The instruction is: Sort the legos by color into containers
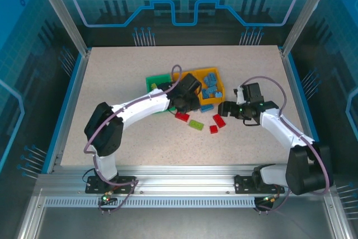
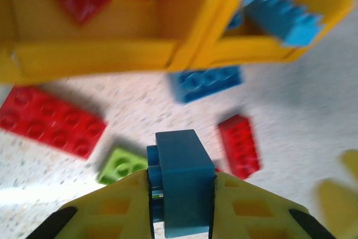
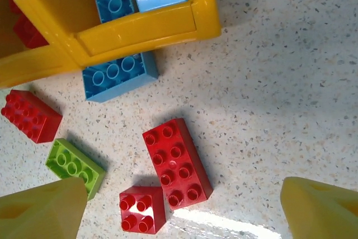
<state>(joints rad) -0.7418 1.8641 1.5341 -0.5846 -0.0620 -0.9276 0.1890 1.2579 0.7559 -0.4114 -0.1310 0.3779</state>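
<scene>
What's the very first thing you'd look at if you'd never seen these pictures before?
Probably the blue brick pinched tight in the left gripper, held up just in front of a yellow bin. Next come the bright loose pieces on the speckled table: a long red brick, a small red one and a lime green one, all lying under the open right gripper.

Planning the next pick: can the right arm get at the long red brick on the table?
Probably yes: the right gripper hangs above the long red brick, jaws open; only the small red brick sits close beside it.
</scene>
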